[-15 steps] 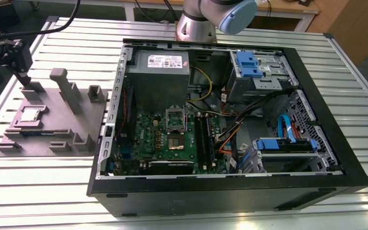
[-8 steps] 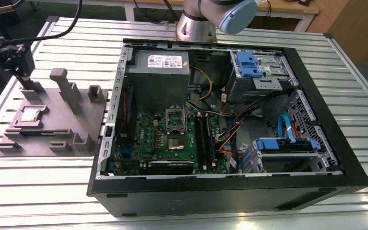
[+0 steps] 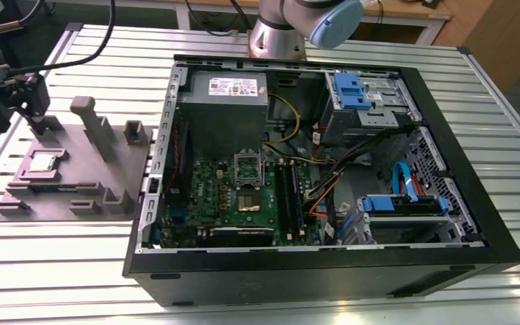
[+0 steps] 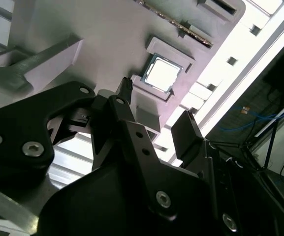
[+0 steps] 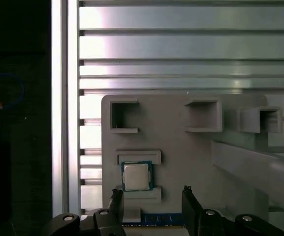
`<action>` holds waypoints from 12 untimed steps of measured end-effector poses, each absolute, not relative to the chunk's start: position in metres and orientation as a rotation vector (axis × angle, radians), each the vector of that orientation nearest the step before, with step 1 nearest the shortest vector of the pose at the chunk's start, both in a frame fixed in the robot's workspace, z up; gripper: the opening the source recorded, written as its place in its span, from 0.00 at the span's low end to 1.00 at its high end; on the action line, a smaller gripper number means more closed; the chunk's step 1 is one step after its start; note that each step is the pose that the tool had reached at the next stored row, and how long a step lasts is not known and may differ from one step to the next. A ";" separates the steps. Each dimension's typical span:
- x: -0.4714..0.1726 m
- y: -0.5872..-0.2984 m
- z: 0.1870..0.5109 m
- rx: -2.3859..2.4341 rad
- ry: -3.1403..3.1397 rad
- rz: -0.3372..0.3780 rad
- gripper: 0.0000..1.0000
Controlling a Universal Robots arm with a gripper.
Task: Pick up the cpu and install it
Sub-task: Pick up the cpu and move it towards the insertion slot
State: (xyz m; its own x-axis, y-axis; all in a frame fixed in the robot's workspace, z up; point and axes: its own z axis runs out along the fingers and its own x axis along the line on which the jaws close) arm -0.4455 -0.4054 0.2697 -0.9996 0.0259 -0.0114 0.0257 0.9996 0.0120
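Silvery cpu (image 3: 43, 162) lies flat in its pocket on the grey tray (image 3: 106, 172), at the exterior view's left. The end effector (image 5: 151, 196) hovers over it, fingers spread and empty, so this looks like the pick-up step. A grasp calls for squaring onto the chip's edges, clear of the tray's posts (image 3: 87, 115). The computer case (image 3: 332, 274) stands just beside the tray.

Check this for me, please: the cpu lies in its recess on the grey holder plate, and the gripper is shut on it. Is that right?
Not quite. The gripper is open and holds nothing; in the first wrist view its fingers stand apart, clear of the cpu. The cpu does lie in its recess on the grey holder plate.
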 end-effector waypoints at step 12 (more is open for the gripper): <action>-0.450 -0.412 0.252 0.021 3.133 0.059 0.59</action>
